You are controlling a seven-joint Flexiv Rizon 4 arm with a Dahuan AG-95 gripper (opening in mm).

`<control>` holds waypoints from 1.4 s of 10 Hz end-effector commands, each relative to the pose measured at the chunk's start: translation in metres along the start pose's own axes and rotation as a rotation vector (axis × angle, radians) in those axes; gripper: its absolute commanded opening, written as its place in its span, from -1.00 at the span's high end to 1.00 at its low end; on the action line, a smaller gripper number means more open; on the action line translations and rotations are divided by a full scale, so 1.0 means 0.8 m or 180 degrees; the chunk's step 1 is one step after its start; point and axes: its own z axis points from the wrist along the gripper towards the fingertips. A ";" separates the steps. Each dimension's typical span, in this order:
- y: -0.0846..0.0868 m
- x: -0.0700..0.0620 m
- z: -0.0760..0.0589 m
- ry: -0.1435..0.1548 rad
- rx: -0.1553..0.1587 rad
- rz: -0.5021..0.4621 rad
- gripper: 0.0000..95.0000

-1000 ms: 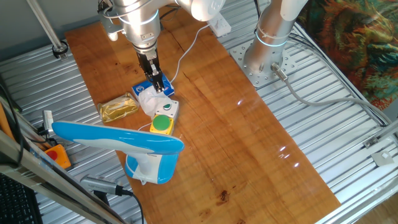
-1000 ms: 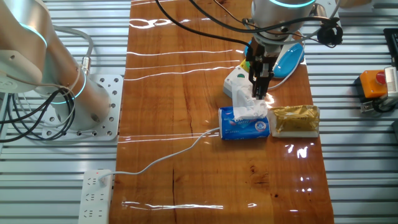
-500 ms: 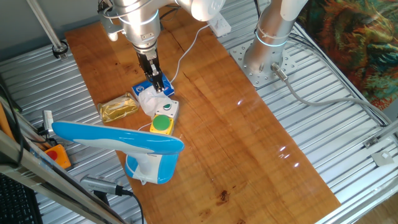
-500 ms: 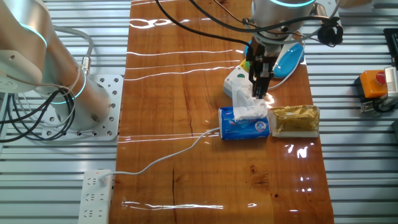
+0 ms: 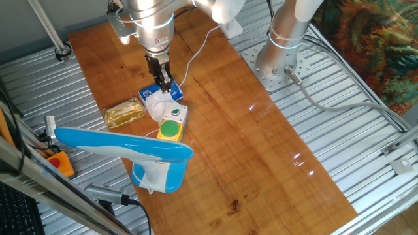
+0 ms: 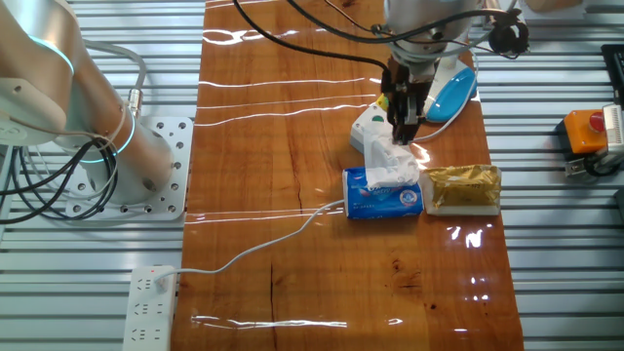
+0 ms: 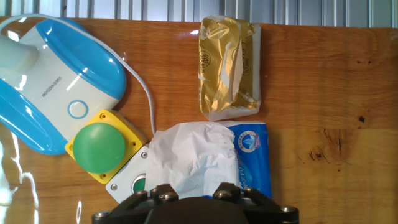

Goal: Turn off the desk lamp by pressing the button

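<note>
Your end effector [image 5: 166, 87] hangs over the blue tissue pack [image 6: 383, 193], not over the button [image 5: 170, 129]. In the hand view, the button [image 7: 99, 147] sits to the left of the tool's axis, with white tissue directly ahead, so the coming move is, by your best reading, a sideways shift toward the lamp [image 5: 124, 146] before any descent. In one fixed view that shift runs down-frame, along the white box from its tissue end to its yellow-framed end.

The button tops that box, right beside the lamp's blue base [image 7: 68, 93] and partly under the lamp head. The gold packet [image 5: 125, 112] lies off to the side, near but apart.

The arm stands near vertical, wrist down, fingers pointing at the surface [image 5: 248, 150]. You can tell from the hand view that the fingers are partly apart.
</note>
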 end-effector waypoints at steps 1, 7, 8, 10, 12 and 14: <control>0.000 -0.001 0.001 0.0003 -0.0012 0.0035 1.00; 0.000 -0.001 0.001 0.0021 -0.0023 0.0016 1.00; 0.000 -0.001 0.000 0.0021 -0.0027 -0.0022 1.00; 0.001 0.000 -0.005 0.0025 -0.0042 -0.0449 1.00; 0.008 -0.001 -0.008 0.0005 -0.0103 -0.1600 1.00; 0.026 -0.006 -0.004 -0.0035 -0.0197 -0.2496 1.00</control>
